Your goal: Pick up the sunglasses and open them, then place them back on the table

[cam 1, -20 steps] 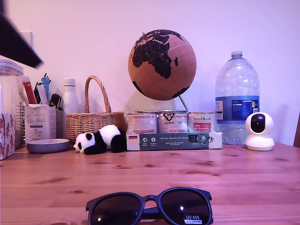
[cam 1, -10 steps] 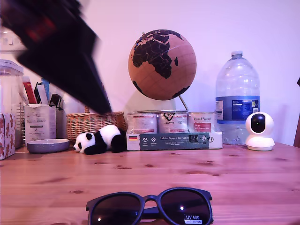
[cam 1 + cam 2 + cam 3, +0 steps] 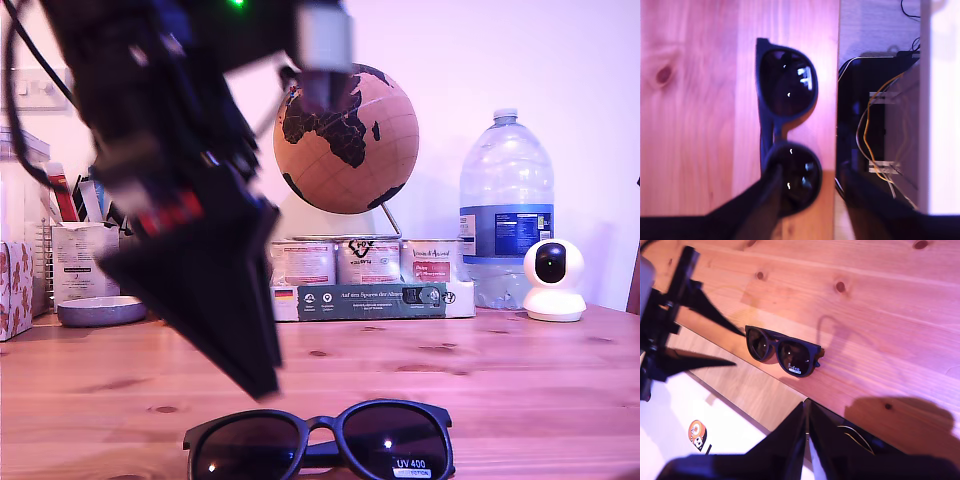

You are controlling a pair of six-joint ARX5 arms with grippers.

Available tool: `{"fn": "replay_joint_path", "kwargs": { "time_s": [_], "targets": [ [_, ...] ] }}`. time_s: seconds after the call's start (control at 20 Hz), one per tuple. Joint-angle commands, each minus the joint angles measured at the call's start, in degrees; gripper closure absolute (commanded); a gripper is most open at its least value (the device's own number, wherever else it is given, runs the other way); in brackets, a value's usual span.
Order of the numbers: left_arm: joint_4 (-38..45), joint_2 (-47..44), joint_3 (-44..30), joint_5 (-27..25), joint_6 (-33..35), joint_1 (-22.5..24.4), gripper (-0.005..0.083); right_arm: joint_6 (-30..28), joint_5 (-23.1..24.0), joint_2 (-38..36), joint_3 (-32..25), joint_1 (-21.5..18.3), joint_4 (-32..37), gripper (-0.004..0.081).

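The black sunglasses (image 3: 385,440) with a white "UV 400" sticker rest on the wooden table (image 3: 500,380) at its near edge, bottom centre of the exterior view. My first gripper (image 3: 263,382) comes down from the exterior view's upper left and hangs just above one end of the frame. In the first wrist view it (image 3: 810,172) is open, one finger in front of a lens of the sunglasses (image 3: 787,85). The second wrist view shows the sunglasses (image 3: 782,350) from farther off, my first gripper (image 3: 739,347) beside them, and my second gripper (image 3: 806,407) shut on nothing.
Along the back of the table stand a cork globe (image 3: 345,138), several tins (image 3: 365,262), a large water bottle (image 3: 506,205), a white camera (image 3: 553,280), a bowl (image 3: 100,310) and a pen holder (image 3: 82,260). A black box with wires (image 3: 875,130) sits beyond the table edge.
The first arm has swung down from the exterior view's upper left towards the sunglasses and now hides the basket and the toy panda. The sunglasses have not moved.
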Motion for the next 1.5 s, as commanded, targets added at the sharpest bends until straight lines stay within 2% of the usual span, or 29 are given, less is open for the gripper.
{"fn": "replay_joint_path", "kwargs": {
  "time_s": [0.0,0.9,1.2,1.35,1.45],
  "targets": [
    [2.03,0.85,0.13,-1.81,-0.57,-0.70,0.0378,0.28,0.00,0.26,0.76,0.33,0.22,0.0780],
    [10.78,10.08,0.63,-2.78,-0.20,-0.57,0.0386,0.31,0.00,0.26,0.76,0.33,0.85,0.0780],
    [10.23,10.10,0.70,-2.71,0.22,-0.35,0.0619,0.31,0.00,0.26,0.76,0.33,0.90,0.0780],
    [10.21,10.10,0.70,-2.49,0.90,-0.35,0.0666,0.31,0.00,0.26,0.76,0.33,0.90,0.0780],
    [10.23,10.10,0.70,-1.66,1.81,-0.17,0.0666,0.31,0.00,0.26,0.76,0.33,0.90,0.0780]
  ]
}}
